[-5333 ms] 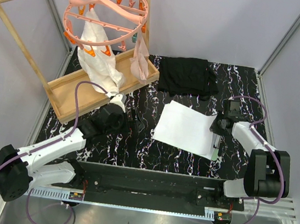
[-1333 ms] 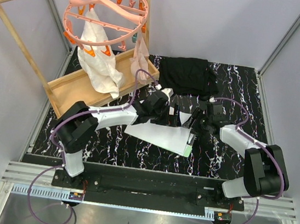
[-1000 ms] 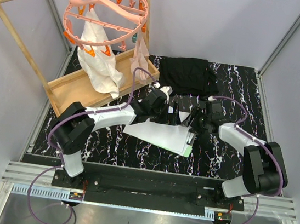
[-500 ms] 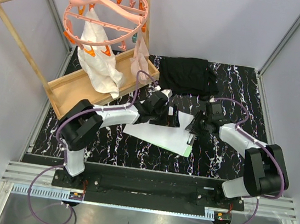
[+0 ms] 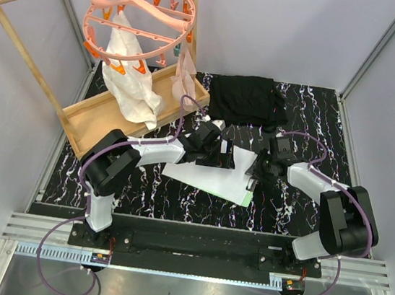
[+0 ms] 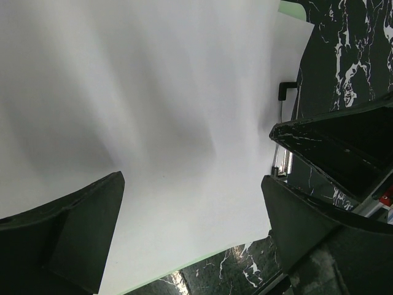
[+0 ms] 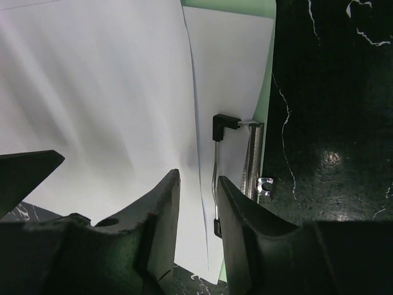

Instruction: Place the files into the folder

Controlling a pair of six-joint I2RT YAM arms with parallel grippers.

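From above, the white paper files (image 5: 208, 179) lie on the thin mint-green folder (image 5: 247, 198) mid-worktop (image 5: 310, 119), near a folded black cloth (image 5: 247, 99). The left end effector (image 5: 220, 154) covers their far edge.

At the left wrist, its fingers are spread wide over the sheets.

At the right wrist, the right end effector (image 7: 198, 178) is narrow, astride a sheet edge beside the small black clip (image 7: 224, 123). It is wider than a second ago.

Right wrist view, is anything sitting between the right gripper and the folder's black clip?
Nothing visible. The clip lies bare on a white sheet just ahead of the right gripper; the upper sheet ends left of it.
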